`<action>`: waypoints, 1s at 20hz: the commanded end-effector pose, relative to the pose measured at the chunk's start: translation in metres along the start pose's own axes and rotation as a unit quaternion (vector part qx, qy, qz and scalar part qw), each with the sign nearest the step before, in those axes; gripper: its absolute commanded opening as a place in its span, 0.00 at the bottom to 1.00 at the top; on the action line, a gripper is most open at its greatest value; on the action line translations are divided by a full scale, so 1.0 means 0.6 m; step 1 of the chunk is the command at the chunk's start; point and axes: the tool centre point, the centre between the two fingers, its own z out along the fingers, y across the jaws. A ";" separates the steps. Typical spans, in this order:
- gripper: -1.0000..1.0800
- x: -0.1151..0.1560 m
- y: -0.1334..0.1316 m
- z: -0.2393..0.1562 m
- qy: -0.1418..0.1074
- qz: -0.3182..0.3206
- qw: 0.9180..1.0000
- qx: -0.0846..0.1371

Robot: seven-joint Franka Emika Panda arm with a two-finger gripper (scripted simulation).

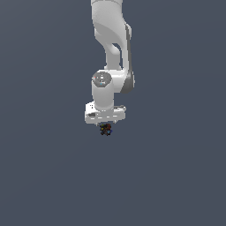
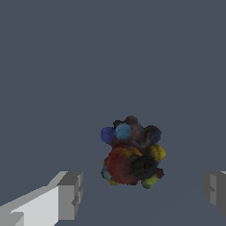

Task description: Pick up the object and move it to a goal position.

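The object is a tiny dark, lumpy thing with red, blue and yellow spots, sitting just under the white hand in the exterior view. In the wrist view the object lies on the grey surface between my two fingers. My gripper is open, with one grey fingertip on one side of the object and the other fingertip on the other, both well apart from it. In the exterior view the gripper hangs straight down over the object; its fingers are hard to make out there.
A plain grey surface fills both views. The white arm rises above the hand. No other object or marker shows.
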 end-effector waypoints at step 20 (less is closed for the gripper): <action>0.00 -0.001 0.000 0.085 0.001 -0.002 1.000 0.000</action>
